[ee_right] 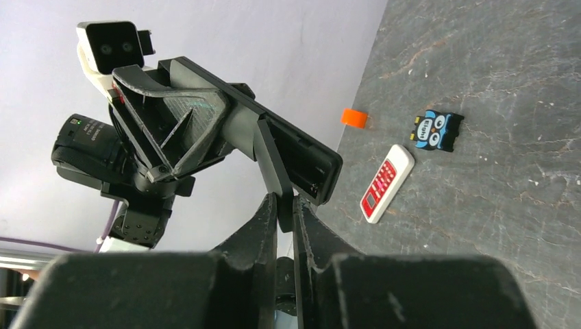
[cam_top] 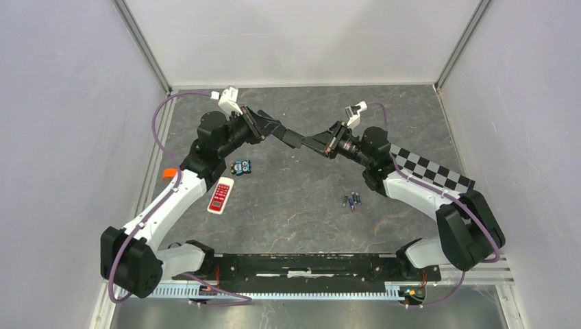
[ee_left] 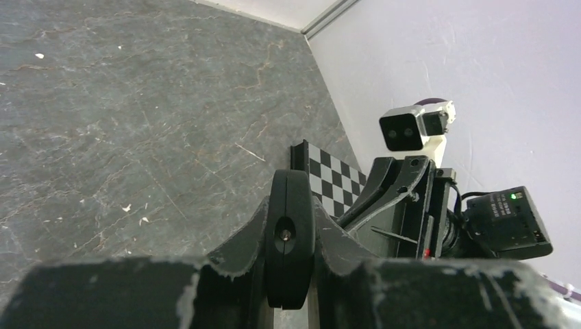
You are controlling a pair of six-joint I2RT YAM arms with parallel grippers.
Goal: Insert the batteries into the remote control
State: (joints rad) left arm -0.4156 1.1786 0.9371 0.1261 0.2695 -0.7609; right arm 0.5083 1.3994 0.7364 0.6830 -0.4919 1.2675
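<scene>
My left gripper (cam_top: 274, 130) is shut on a black remote control (cam_top: 289, 138) and holds it in the air over the middle back of the table. In the left wrist view the remote (ee_left: 290, 233) shows end-on between the shut fingers of the left gripper (ee_left: 290, 205). My right gripper (cam_top: 310, 142) meets it from the right. In the right wrist view the right gripper (ee_right: 286, 205) is shut on a thin black cover panel (ee_right: 273, 164) at the remote's open back (ee_right: 305, 161). The batteries (cam_top: 352, 201), small dark cells, lie on the table in front of the right arm.
A white remote with a red face (cam_top: 220, 195) lies by the left arm, also in the right wrist view (ee_right: 387, 183). An owl-shaped item (cam_top: 240, 166) lies behind it. An orange piece (cam_top: 166, 173) sits at the left edge. A checkerboard strip (cam_top: 428, 168) lies at the right.
</scene>
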